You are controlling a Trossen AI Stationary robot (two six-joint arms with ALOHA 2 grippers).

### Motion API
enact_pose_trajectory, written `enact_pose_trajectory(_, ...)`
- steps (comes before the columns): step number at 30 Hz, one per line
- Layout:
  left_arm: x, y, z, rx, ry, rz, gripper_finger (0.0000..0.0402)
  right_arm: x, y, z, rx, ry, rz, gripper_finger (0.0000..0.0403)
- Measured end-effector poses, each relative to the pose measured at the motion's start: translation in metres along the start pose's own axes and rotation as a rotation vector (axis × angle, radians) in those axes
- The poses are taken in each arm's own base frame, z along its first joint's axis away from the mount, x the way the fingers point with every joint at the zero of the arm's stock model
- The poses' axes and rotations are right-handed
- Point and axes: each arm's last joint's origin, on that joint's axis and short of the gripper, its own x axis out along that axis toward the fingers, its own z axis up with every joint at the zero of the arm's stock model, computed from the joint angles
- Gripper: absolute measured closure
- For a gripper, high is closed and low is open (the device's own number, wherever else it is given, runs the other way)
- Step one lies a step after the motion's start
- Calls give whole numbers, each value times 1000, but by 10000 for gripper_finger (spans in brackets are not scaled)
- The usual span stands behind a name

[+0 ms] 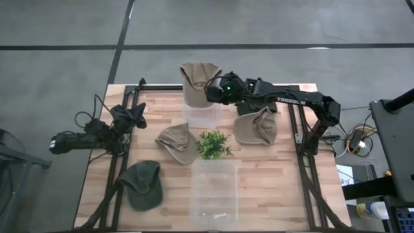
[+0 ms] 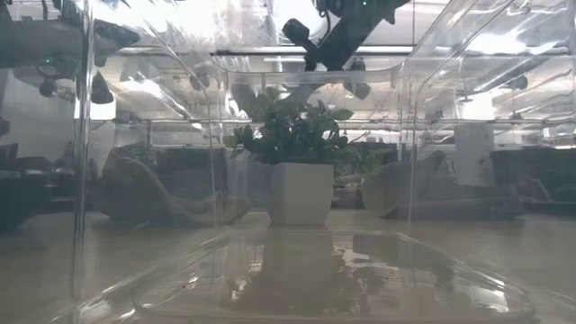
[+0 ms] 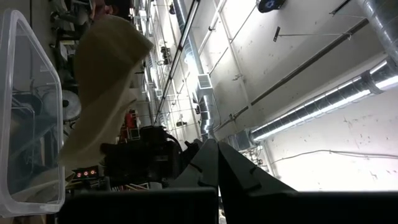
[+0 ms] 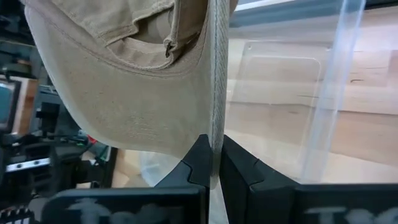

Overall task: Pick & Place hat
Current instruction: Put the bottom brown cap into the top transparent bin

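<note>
1. The right arm (image 1: 294, 98) reaches from the bench's right edge across the far side toward the far middle, stretched nearly level.
2. The right gripper (image 1: 210, 83) hangs over the far middle of the bench; its jaws are pressed together on the edge of a tan hat (image 1: 196, 81), as the right wrist view shows (image 4: 214, 163).
3. The left arm (image 1: 97, 129) is held raised at the bench's left edge.
4. The left gripper (image 3: 217, 168) points upward, its jaws closed together with nothing between them.
</note>
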Motion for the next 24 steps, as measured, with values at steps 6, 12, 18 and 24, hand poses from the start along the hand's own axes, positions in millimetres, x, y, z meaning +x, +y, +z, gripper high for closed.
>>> enact_pose_trajectory(6, 0, 0, 0, 0, -1, 1, 401, 2, -4, 0, 13, 14, -33, 390)
enact_pose_trajectory(12, 0, 0, 0, 0, -2, 1, 401, 2, -4, -1, 18, 41, -26, 390)
enact_pose_trajectory(18, 0, 0, 0, 0, -2, 1, 401, 4, -9, -3, 44, 56, -64, 379)
enact_pose_trajectory(24, 0, 0, 0, 0, -2, 1, 401, 5, -11, -5, 47, 82, -55, 315)
